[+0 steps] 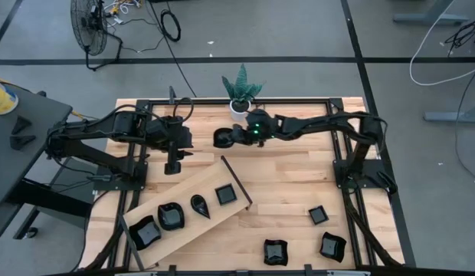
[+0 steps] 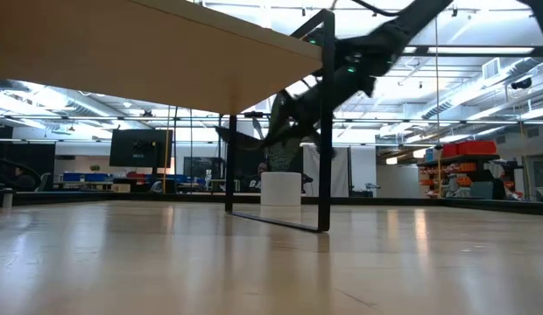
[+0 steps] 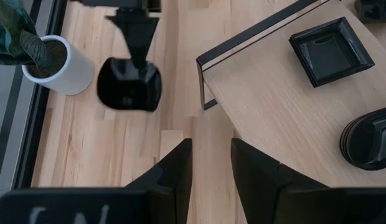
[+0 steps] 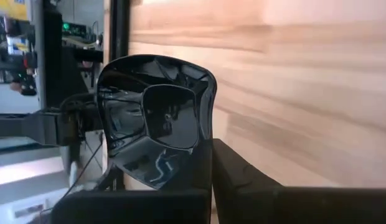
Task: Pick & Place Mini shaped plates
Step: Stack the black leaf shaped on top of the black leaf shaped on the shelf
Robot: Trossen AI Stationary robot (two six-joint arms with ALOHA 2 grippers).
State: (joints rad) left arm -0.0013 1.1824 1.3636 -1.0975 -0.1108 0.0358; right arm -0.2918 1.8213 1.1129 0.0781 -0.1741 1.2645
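The right gripper is pinching a glossy black mini plate by its rim at upper centre of the overhead frame, holding it clear of the table just below the white pot with its green plant. Its wrist camera is showing the dish standing on edge between the pressed fingers. The left gripper is hanging to the left of centre, just above the upper end of the wooden board, its fingers sitting partly spread with nothing between them. Four black plates are lying in a row on the tilted board at lower left: a square one, a teardrop, a rounded one and another. Three more are resting on the table at lower right.
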